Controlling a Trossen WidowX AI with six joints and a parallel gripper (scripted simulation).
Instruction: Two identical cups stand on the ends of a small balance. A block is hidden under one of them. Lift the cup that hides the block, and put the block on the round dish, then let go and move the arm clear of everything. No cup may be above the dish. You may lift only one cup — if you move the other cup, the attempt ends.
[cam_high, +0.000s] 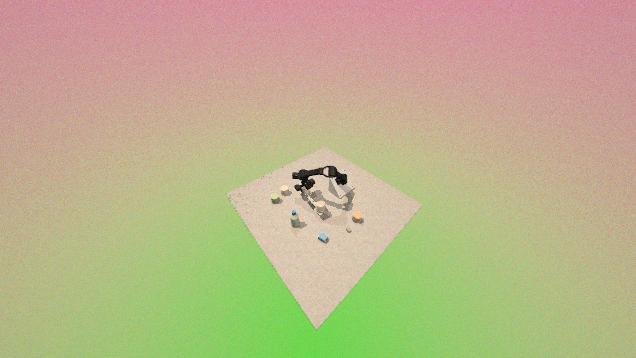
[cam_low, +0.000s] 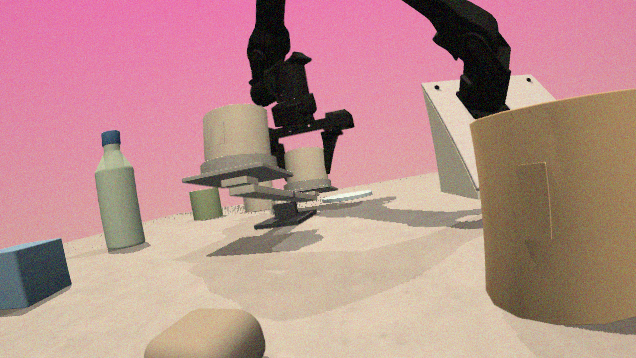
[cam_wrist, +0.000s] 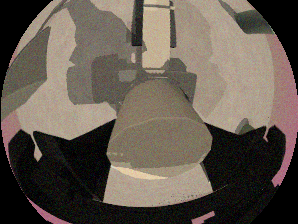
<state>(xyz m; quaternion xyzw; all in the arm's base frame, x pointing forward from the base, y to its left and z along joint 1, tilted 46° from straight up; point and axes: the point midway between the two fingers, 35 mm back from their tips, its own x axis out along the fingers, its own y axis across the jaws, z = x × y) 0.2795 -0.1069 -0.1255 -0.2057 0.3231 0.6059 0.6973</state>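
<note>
Wrist shows gripper (cam_low: 304, 162) (cam_wrist: 156, 123) clamping a cup (cam_low: 305, 167) (cam_wrist: 160, 135); top looks unclear.

Orange cylinder (cam_high: 357, 217) (cam_low: 560, 210) cut off by exterior's right edge; blue block (cam_high: 323, 238) (cam_low: 35, 274) by left; dish too small from top.

My way straight up from the far cup (cam_low: 305, 165) (cam_wrist: 160, 142) is clear. The near cup (cam_low: 236, 132), left of centre in the exterior frame, does not bar passage toward the bottle (cam_low: 120, 207) (cam_high: 295, 219).
</note>
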